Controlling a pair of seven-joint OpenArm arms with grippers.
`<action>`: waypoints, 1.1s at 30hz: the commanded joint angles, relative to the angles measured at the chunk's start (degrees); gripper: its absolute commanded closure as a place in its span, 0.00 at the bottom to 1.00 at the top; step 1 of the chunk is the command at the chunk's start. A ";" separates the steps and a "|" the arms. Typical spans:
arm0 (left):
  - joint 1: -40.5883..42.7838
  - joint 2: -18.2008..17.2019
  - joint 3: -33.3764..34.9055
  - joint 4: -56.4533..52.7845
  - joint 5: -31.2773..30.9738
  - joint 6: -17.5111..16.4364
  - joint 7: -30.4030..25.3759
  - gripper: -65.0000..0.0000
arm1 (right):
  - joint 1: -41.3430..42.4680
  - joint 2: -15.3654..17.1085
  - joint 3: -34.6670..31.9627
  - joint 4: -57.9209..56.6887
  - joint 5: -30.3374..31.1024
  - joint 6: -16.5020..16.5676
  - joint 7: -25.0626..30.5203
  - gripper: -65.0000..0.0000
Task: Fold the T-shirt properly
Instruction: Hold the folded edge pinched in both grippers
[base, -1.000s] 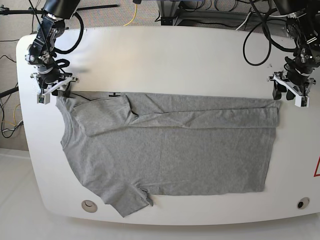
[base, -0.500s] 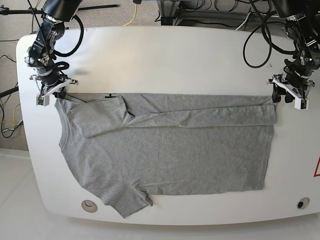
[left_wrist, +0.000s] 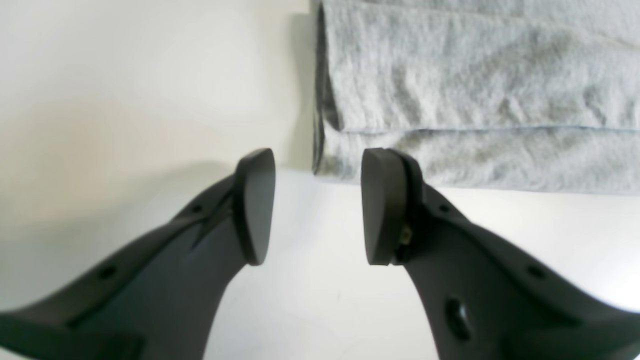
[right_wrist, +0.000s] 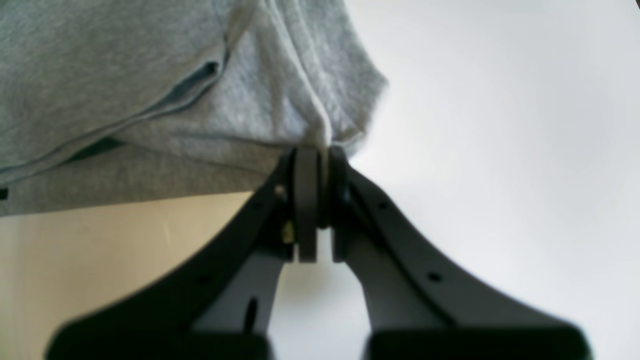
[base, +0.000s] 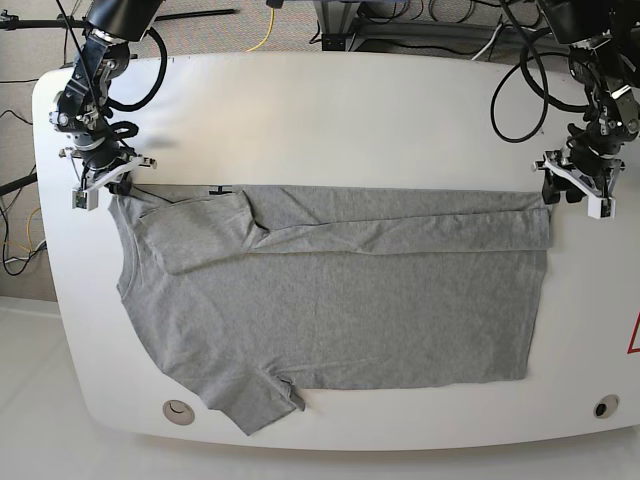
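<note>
**Jaws pinch one shirt corner**

Jaws of the right gripper (right_wrist: 315, 200) have just snapped shut on the shirt (base: 340, 290) corner by the collar. A second ago they were apart. The left gripper (left_wrist: 312, 205) has its jaws apart, empty, just beside the hem corner, and has crept closer. The shirt lies flat on the table (base: 330, 110), its far edge folded over. One more pinch looks needed before the next fold.
</note>
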 joint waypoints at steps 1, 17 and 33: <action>-0.97 -0.90 -0.41 0.01 -0.68 -0.09 -1.08 0.60 | 0.38 0.85 0.20 0.71 0.24 0.07 0.85 1.00; -1.34 -0.01 -0.38 -3.48 -0.50 0.10 -1.52 0.59 | 0.54 0.84 0.05 0.86 -0.28 0.16 0.54 1.00; -1.24 0.47 0.14 -4.31 -0.59 0.81 -1.95 0.61 | 0.43 0.75 0.02 0.91 -0.40 0.19 0.54 1.00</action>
